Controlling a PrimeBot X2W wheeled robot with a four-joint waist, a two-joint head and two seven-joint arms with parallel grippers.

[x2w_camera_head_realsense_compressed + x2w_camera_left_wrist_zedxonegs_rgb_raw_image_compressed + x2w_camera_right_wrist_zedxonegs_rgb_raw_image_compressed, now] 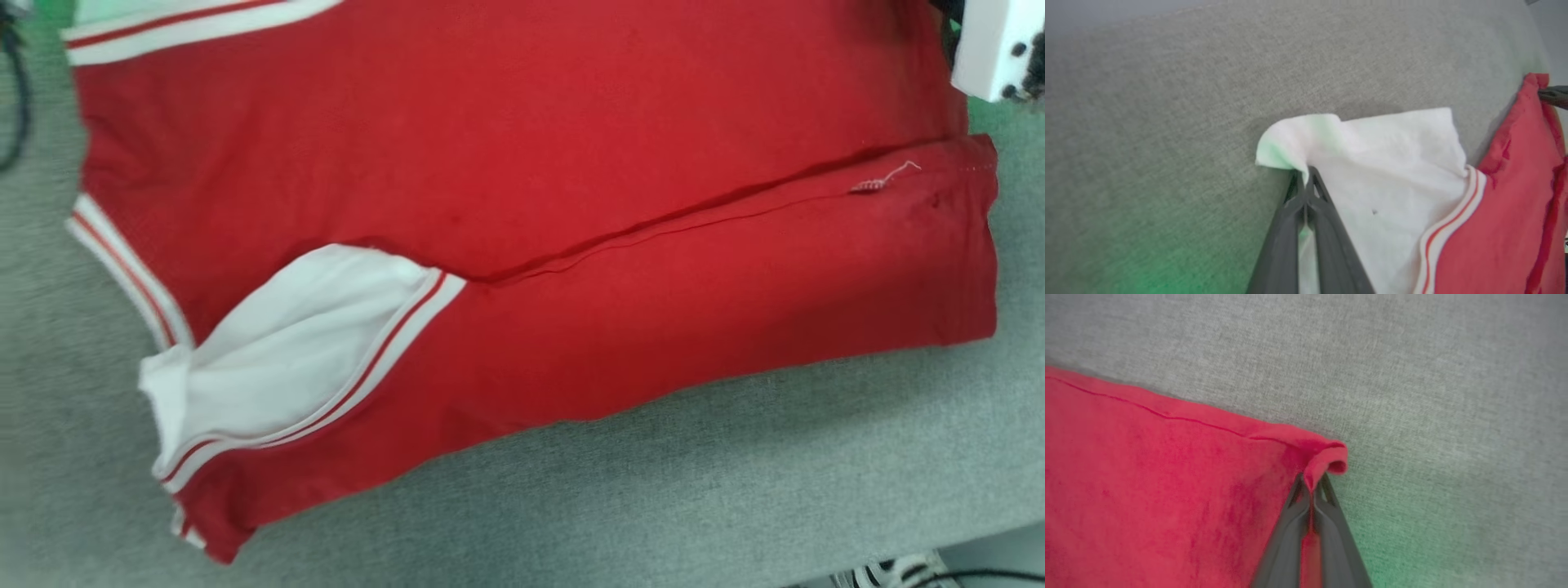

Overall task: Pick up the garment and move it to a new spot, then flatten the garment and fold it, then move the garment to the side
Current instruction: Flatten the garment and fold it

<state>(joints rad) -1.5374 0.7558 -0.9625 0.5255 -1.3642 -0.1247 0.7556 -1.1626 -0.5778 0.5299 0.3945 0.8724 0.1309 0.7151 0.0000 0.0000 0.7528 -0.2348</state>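
The garment (522, 163) lies spread over the grey cloth surface (735, 490) and takes up the upper and middle of the head view. One side is folded in along a long crease (653, 229) that runs from the centre toward the upper right, and a white sleeve end (286, 351) is turned over it at the lower left. In the left wrist view, the left gripper (1305, 179) is clenched at lower centre on a corner of another white sleeve end (1384, 163), and the cloth curls over its tips. In the right wrist view, the right gripper (1312, 486) is pinched at lower centre on a red hem corner (1331, 457), which rolls into a small lip above the tips. The fabric looks thin, light and limp, so it will likely sag and drape between the two held points rather than keep any shape. It will probably drag on the rough grey surface too, which could pull the existing fold askew. Corners and hemmed edges look like the best places to grip, because the doubled seam gives the fingers some bulk to bite. Thin pinches like these could slip under a hard pull, so tension ought to be shared evenly between both arms.
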